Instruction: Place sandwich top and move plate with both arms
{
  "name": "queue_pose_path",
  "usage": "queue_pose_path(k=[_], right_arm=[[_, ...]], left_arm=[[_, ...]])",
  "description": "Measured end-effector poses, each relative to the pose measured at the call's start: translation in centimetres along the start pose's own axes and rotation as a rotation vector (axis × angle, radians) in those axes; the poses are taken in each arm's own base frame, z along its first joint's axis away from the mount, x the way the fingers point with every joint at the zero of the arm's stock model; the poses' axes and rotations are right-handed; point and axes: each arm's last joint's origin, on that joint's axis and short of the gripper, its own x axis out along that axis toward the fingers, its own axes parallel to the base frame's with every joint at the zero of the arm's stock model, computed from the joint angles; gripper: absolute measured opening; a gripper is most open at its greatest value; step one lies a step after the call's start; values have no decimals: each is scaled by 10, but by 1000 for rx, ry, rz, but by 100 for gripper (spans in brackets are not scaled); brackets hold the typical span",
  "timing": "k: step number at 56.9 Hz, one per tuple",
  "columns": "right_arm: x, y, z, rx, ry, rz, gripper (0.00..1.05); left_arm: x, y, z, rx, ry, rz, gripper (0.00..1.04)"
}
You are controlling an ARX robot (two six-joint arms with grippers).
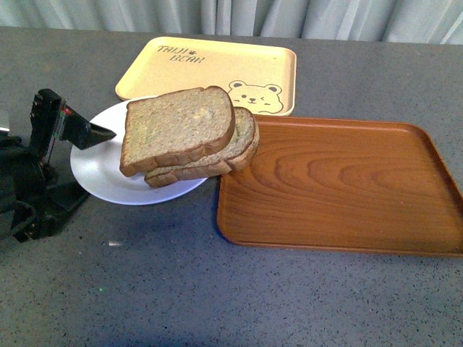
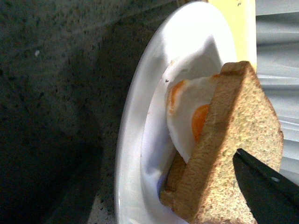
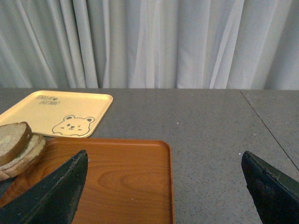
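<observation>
The sandwich top [image 1: 177, 126], a squarish speckled brown slice, lies on a stack on the white plate [image 1: 98, 177]. Under it are a fried egg [image 2: 187, 107] and a rounder lower slice [image 1: 244, 141]. The stack overhangs the plate's right rim. My left gripper [image 1: 92, 160] is open at the plate's left rim, one finger [image 1: 90, 134] above the rim. In the left wrist view the plate's rim [image 2: 131, 140] shows, and one black finger [image 2: 266, 191] lies close over the sandwich top [image 2: 238, 154]. My right gripper [image 3: 163, 186] is open above the wooden tray's edge, holding nothing, with the bread [image 3: 16, 144] off to one side.
A brown wooden tray [image 1: 340, 184] lies right of the plate, one corner overlapped by the bread. A yellow bear tray [image 1: 210, 69] sits behind the plate. Grey tabletop [image 1: 181, 289] spreads in front; pale curtains [image 3: 149, 42] hang behind the table.
</observation>
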Motion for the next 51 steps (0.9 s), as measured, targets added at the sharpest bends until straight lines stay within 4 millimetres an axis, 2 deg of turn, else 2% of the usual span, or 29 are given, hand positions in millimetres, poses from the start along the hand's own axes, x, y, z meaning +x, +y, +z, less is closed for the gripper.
queue_pose_path(k=[9,22,44,51], right_arm=[[0,0,0,0,0,0,96],[0,0,0,0,0,0,96],[0,0,0,0,0,0,96],[0,0,0,0,0,0,96]], left_arm=[[2,2,-2,-40,-1,-6,39],[3,3,-2,-55,-13,-16,2],[-8,4,-2,-101,-9,-26,2],[-14,-7,3,-104,-13,-32,2]])
